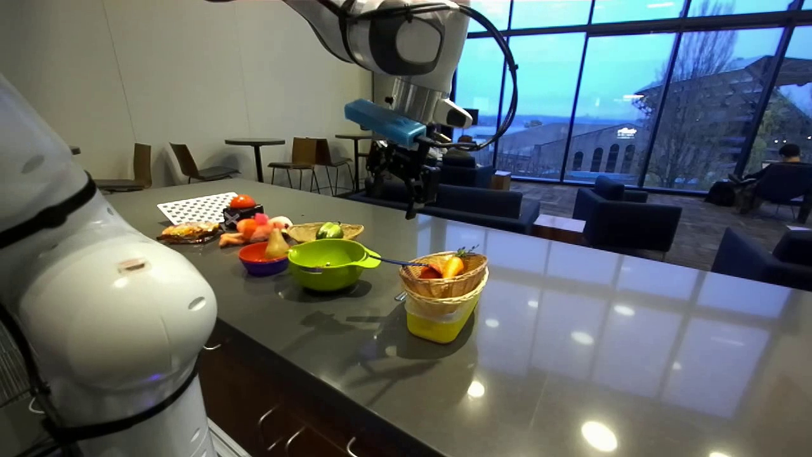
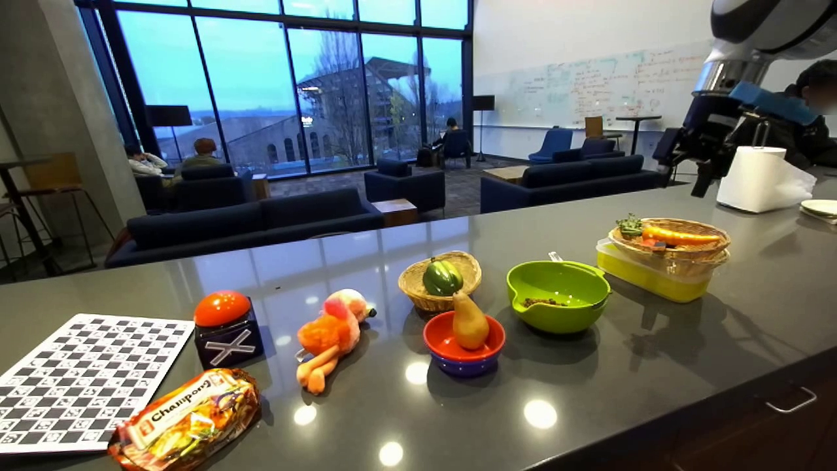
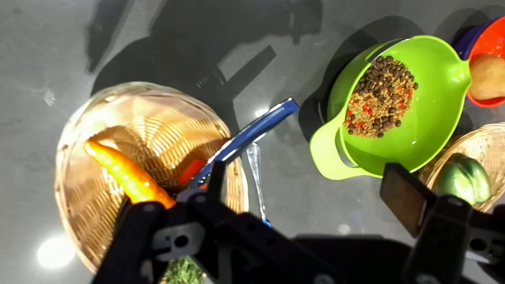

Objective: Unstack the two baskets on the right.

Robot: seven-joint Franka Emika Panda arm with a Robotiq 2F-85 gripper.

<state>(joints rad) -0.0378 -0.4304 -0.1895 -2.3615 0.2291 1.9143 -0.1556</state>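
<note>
A brown woven basket (image 1: 438, 289) is nested in another woven basket, whose rim (image 1: 438, 307) shows just below it. Both rest on a pale yellow tub (image 1: 438, 330). The upper basket (image 2: 660, 254) and tub (image 2: 644, 276) also show in an exterior view. In the wrist view the upper basket (image 3: 173, 114) holds an orange carrot (image 3: 126, 173), red pieces and a blue-handled utensil (image 3: 256, 128) sticking over the rim. My gripper (image 3: 309, 185) is open and empty, above the counter. It hovers higher than the stack in both exterior views (image 1: 396, 190) (image 2: 683, 175).
A lime-green bowl (image 3: 430, 102) with dry bits stands beside the stack, with a metal utensil (image 3: 256, 173) lying between. Red and purple bowls (image 2: 464, 356) with a pear, a small basket (image 2: 412, 281), a toy bird (image 2: 333, 333) and a paper roll (image 2: 752, 180) stand along the counter.
</note>
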